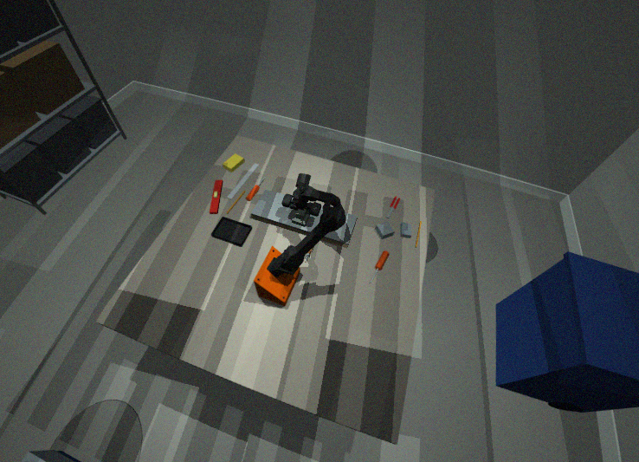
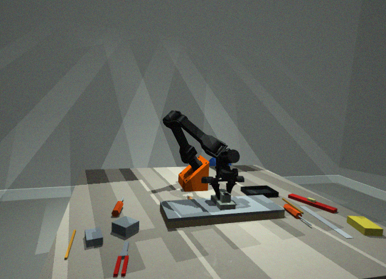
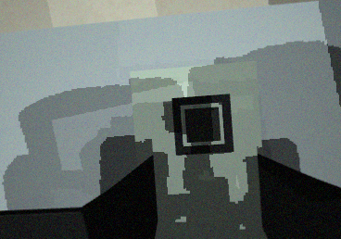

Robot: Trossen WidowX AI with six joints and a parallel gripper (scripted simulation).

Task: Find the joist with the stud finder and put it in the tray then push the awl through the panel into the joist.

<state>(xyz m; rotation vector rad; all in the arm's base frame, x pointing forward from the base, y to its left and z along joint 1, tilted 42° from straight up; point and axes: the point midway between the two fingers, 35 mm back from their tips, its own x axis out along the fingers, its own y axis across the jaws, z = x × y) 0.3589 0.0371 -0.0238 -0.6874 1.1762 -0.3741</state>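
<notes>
The fingers (image 1: 301,213) (image 2: 224,194) are clamped on the stud finder (image 1: 300,220) (image 2: 226,204) (image 3: 243,82), which is upright on the panel (image 1: 266,207) (image 2: 261,204) (image 3: 69,44), between its two ends. A dark square screen (image 3: 200,124) shows on top of it; I cannot read anything there. The black tray (image 1: 231,231) (image 2: 259,190) lies near the panel, and the stud finder is outside it. Two orange-handled tools lie on the surface (image 1: 258,343) (image 2: 264,254), one on each side of the panel; I cannot tell which one is the awl.
</notes>
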